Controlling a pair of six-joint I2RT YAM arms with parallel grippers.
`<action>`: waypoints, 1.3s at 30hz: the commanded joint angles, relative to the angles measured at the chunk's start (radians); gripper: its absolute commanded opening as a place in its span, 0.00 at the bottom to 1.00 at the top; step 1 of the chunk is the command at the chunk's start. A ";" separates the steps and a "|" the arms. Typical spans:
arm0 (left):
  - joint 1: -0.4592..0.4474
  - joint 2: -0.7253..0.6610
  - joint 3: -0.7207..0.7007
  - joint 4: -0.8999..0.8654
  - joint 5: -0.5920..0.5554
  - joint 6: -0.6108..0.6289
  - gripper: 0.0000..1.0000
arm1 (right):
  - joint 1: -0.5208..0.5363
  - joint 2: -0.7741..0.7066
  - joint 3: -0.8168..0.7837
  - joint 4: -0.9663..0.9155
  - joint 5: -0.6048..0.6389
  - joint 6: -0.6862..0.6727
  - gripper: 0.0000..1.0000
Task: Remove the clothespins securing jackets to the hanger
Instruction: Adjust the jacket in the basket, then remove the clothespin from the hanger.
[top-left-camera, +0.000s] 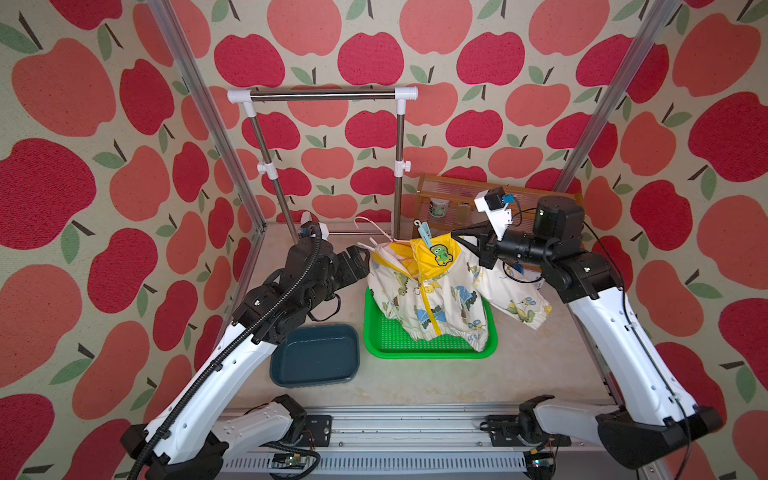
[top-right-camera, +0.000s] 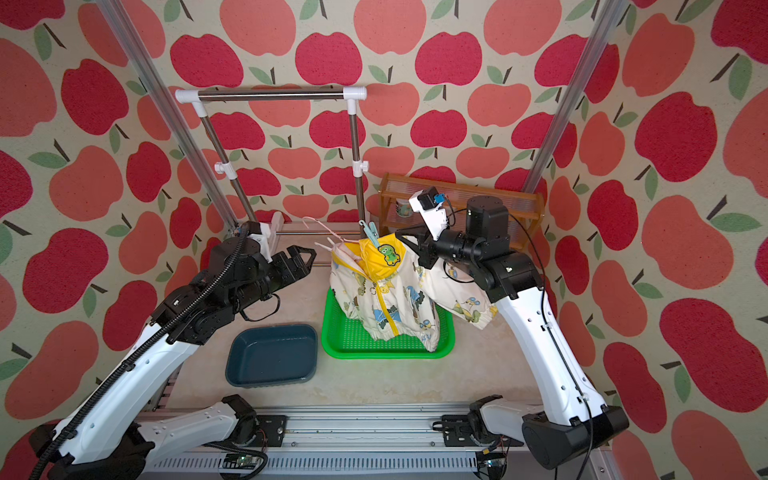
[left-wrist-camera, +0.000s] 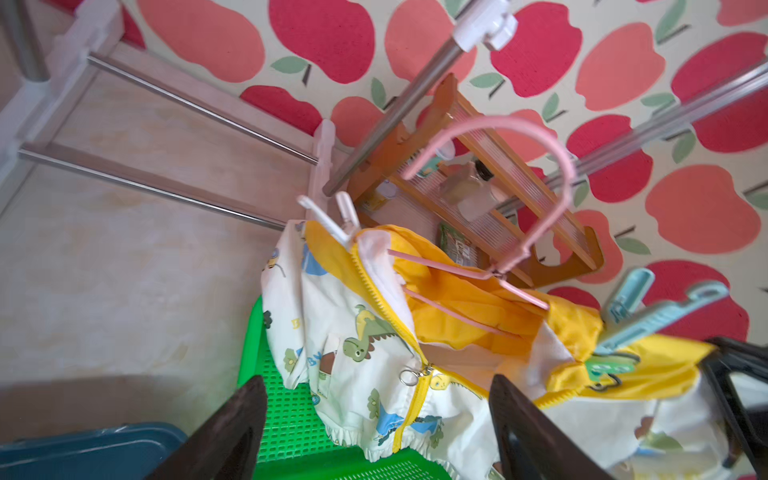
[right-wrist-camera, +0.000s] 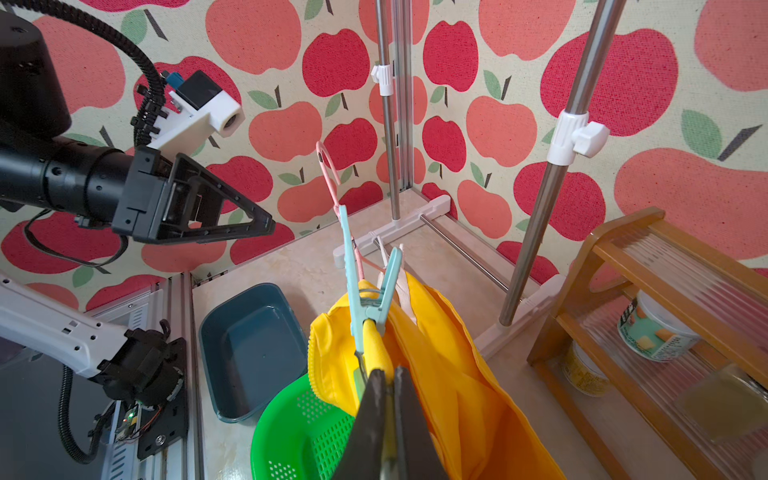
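A cream dinosaur-print jacket (top-left-camera: 436, 299) (top-right-camera: 386, 299) hangs on a pale-pink hanger (top-left-camera: 368, 226) (left-wrist-camera: 557, 166) over a green tray. A pale-blue clothespin (top-left-camera: 424, 235) (top-right-camera: 371, 233) (left-wrist-camera: 648, 316) (right-wrist-camera: 365, 291) bites the yellow hood edge by the frog patch. On the other shoulder sits a whitish clothespin (top-left-camera: 371, 248) (left-wrist-camera: 343, 220). My right gripper (top-left-camera: 457, 237) (right-wrist-camera: 388, 374) is shut on the yellow fabric just below the blue pin. My left gripper (top-left-camera: 361, 257) (top-right-camera: 309, 255) (left-wrist-camera: 376, 384) stands open beside the whitish pin's shoulder, holding nothing.
The green tray (top-left-camera: 382, 336) (left-wrist-camera: 286, 411) lies under the jacket, with a dark-blue tub (top-left-camera: 316, 357) (right-wrist-camera: 249, 345) to its left. A steel-tube rack (top-left-camera: 324, 96) stands behind. A wooden shelf (top-left-camera: 457, 187) (right-wrist-camera: 623, 291) with jars is at the back right.
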 joint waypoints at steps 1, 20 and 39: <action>0.055 -0.088 -0.113 -0.043 0.029 -0.228 0.85 | -0.012 -0.053 -0.002 0.061 0.004 -0.013 0.00; 0.439 0.175 -0.067 0.048 0.662 -0.509 0.87 | 0.070 -0.194 -0.231 0.094 0.091 -0.389 0.00; 0.424 0.569 0.153 -0.051 0.901 -0.352 0.82 | 0.231 -0.180 -0.210 0.005 0.213 -0.569 0.00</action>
